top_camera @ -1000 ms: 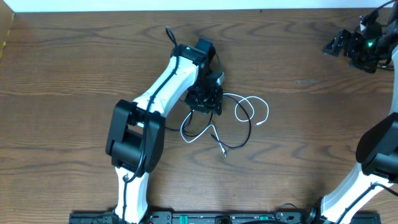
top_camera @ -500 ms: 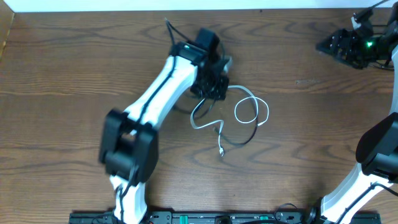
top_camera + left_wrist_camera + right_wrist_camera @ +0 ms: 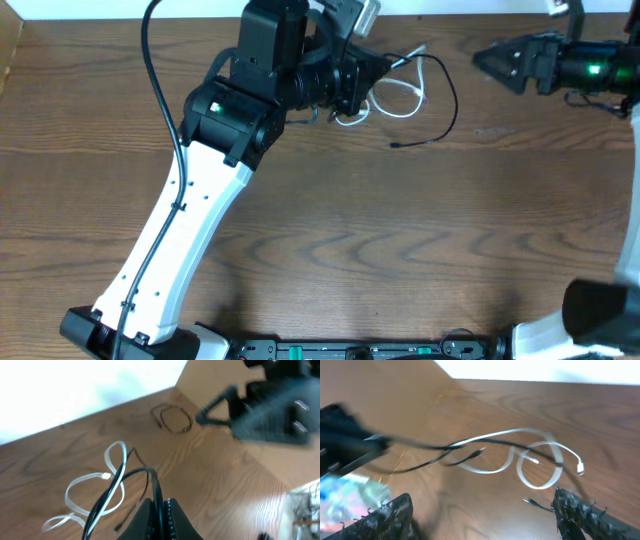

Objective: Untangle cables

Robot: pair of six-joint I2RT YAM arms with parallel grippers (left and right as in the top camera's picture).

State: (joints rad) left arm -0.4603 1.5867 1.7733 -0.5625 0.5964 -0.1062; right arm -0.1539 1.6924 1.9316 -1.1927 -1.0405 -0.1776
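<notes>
Overhead: my left gripper [image 3: 362, 78] is at the far edge of the table with the cables [image 3: 384, 102] bunched just beside it. The white cable [image 3: 402, 108] loops there, and the black cable [image 3: 453, 100] arcs right, then curls back toward the near side, and the right gripper [image 3: 497, 62] points at them. Left wrist: the fingers [image 3: 172, 516] are pinched tight on the black cable, which I judge anchors one cord so the other can be drawn free. Right wrist: its fingers [image 3: 387, 515] are spread wide and hold nothing, framing the white loops for a grab
</notes>
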